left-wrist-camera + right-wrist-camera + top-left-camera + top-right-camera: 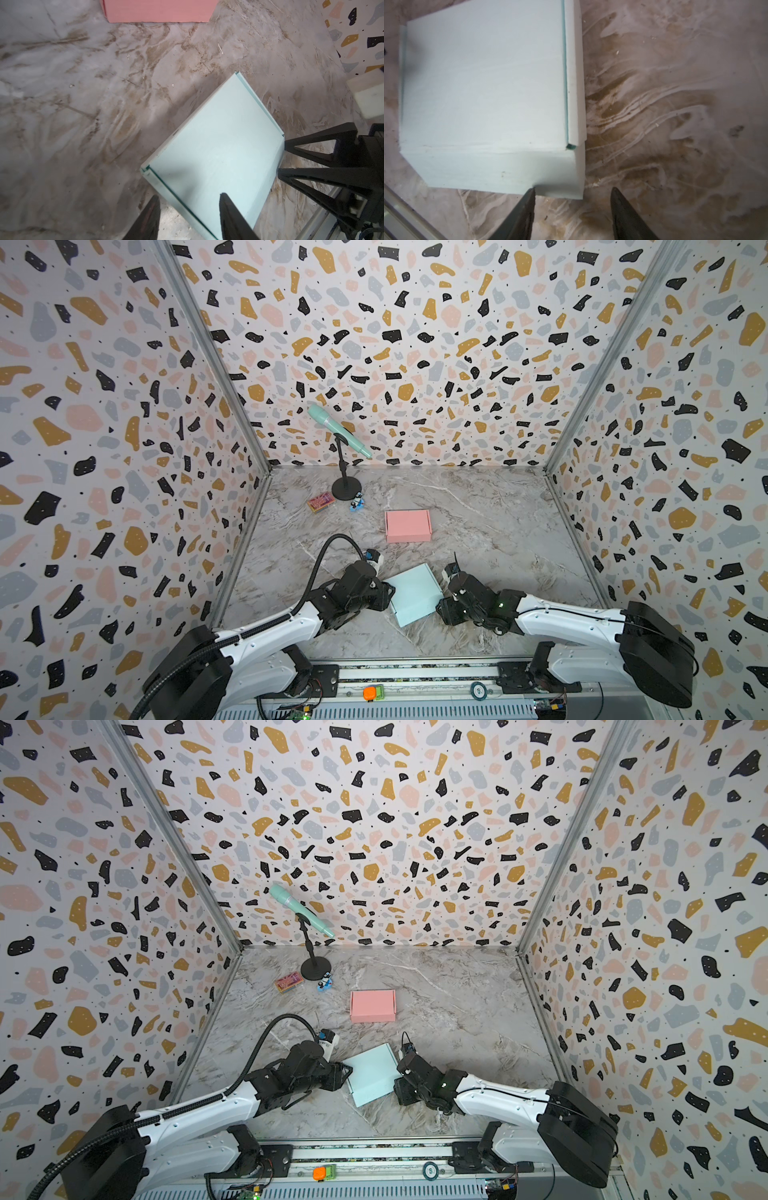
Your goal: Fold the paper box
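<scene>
The light blue paper box [413,593] [372,1073] lies closed and turned at an angle on the marble table, between my two grippers. My left gripper [189,198] [388,593] is open and straddles one side edge of the box [218,145]: one finger is over the lid, the other over bare table. My right gripper [573,189] [441,605] is open at the opposite side. One of its fingertips [532,191] touches the box's side wall [500,170] near a corner, and the box's corner and table show between its fingers. Its fingers [291,145] also show in the left wrist view.
A closed pink box [408,526] [372,1006] sits farther back in the middle. A mint microphone on a black stand [340,435], a small pink packet [321,502] and a small blue toy [356,503] stand at the back left. Patterned walls enclose three sides; a metal rail [415,672] runs along the front.
</scene>
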